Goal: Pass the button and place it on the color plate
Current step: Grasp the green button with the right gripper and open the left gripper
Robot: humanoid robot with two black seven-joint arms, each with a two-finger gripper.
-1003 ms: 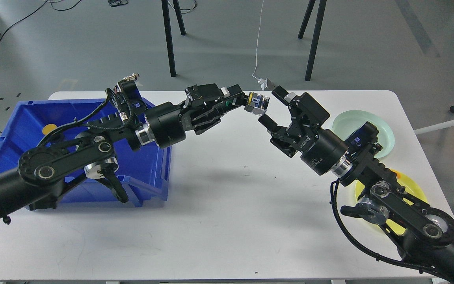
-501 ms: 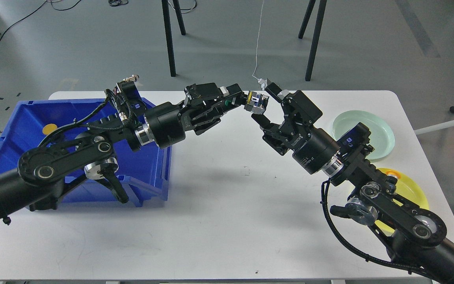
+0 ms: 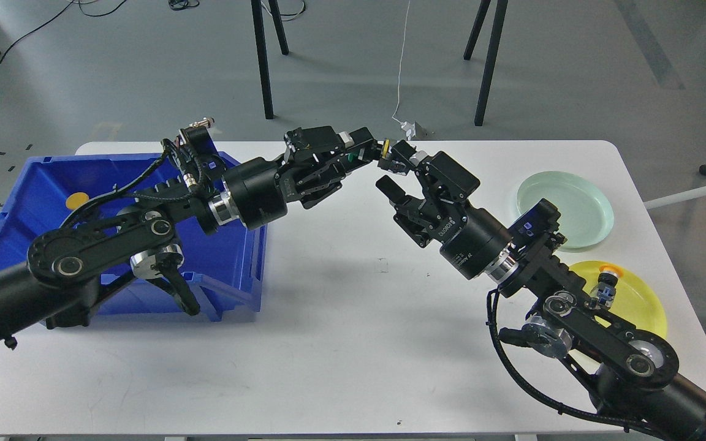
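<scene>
My left gripper (image 3: 375, 153) is shut on a small button (image 3: 385, 148), of which a yellow bit and part of the grey body show, and holds it above the middle back of the white table (image 3: 341, 318). My right gripper (image 3: 395, 169) is open, with one finger (image 3: 403, 150) above the button and the other (image 3: 389, 188) below it, so the jaws straddle it. Most of the button is hidden by the fingers. A pale green plate (image 3: 564, 208) and a yellow plate (image 3: 638, 300) lie at the right side of the table.
A blue bin (image 3: 34, 208) stands at the left with a yellow item (image 3: 77, 199) inside. An orange-capped button (image 3: 604, 286) stands on the yellow plate. Chair and stand legs (image 3: 488, 61) stand on the floor behind the table.
My right gripper has moved left and forward, so its open jaws now straddle the button in my left gripper. The left arm has barely moved. The yellow plate shows more.
</scene>
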